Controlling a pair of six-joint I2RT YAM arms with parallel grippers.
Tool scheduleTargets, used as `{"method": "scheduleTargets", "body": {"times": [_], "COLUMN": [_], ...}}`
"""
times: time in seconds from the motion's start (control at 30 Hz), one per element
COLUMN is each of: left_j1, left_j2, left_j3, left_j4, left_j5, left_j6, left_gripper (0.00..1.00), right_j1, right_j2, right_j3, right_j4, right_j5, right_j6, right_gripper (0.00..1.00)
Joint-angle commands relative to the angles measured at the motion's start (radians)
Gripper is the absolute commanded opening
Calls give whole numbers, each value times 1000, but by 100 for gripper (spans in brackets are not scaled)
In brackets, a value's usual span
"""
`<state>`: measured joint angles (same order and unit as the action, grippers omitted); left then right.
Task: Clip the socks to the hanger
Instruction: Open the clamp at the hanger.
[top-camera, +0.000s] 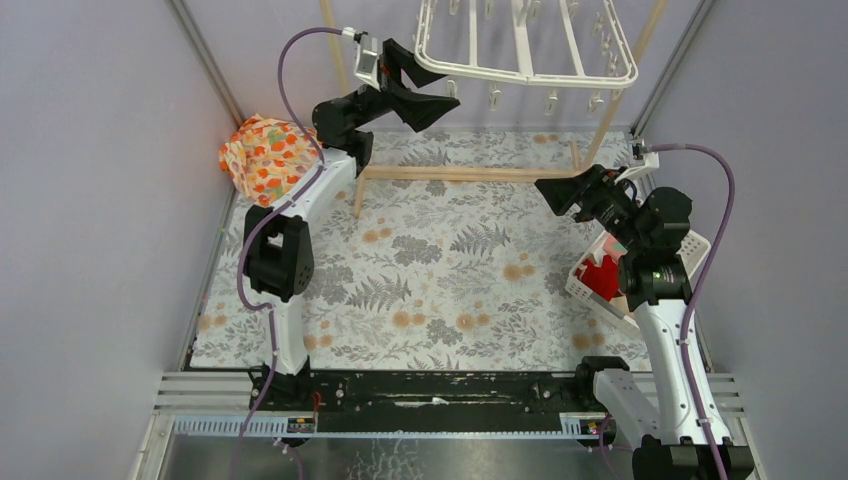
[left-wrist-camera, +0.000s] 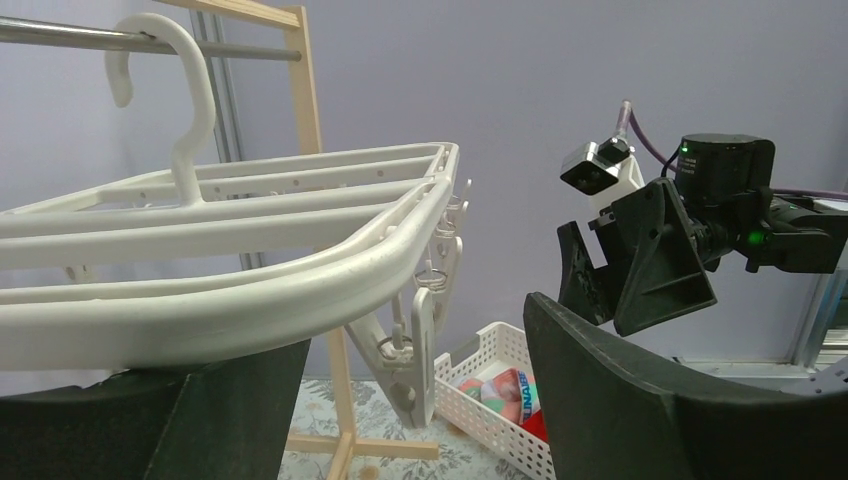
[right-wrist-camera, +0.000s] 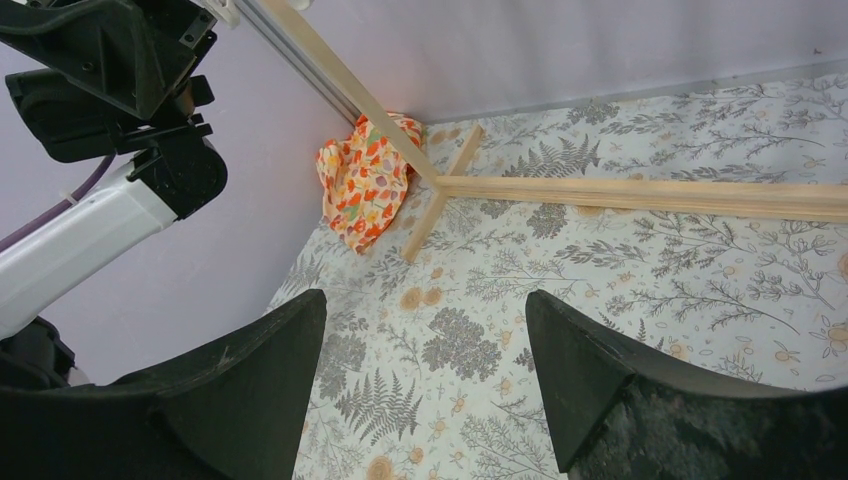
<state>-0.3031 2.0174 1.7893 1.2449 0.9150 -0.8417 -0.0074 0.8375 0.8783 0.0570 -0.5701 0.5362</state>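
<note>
The white hanger (top-camera: 525, 40) hangs at the back from a light wooden stand. My left gripper (top-camera: 452, 87) is open at the hanger's near left corner. In the left wrist view the rim (left-wrist-camera: 300, 290) crosses above the left finger, and a dangling clip (left-wrist-camera: 425, 340) hangs between the open jaws of the left gripper (left-wrist-camera: 418, 335). The red sock (top-camera: 603, 277) lies in the white basket at the right. The pink sock with lettering (left-wrist-camera: 510, 390) lies beside the red sock (left-wrist-camera: 537, 427). The tan sock is hidden. My right gripper (top-camera: 548, 195) is open and empty above the table (right-wrist-camera: 425, 300).
The white slatted basket (top-camera: 578, 283) sits at the table's right edge under the right arm. An orange-flowered cloth bundle (top-camera: 265, 155) lies at the back left corner. The wooden stand's foot bar (right-wrist-camera: 620, 192) runs across the back of the patterned tablecloth.
</note>
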Motion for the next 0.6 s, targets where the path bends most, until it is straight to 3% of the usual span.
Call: {"method": "scheduleTargets", "body": {"times": [0.0,0.23,0.4,0.57], "left_j1": [7,7,7,7], "left_j2": [-21,19,38,79], "left_j3": [19,68,82,130], "left_j4": [76,101,82,60], "left_j5": [-12,-3,-11,-7], "left_j6": [-39,-88,-73,-72], "left_gripper": [83,80,90,92], "right_j1": [3,3,3,3], "right_j2": [-21,-27,-31,-33], "right_j3": [5,4,4,8], "right_j4": [34,25,21,13], "right_j5": [-24,-20,-19,-18], "right_j6": [0,-5,-3,-7], "right_gripper": [81,81,81,81]}}
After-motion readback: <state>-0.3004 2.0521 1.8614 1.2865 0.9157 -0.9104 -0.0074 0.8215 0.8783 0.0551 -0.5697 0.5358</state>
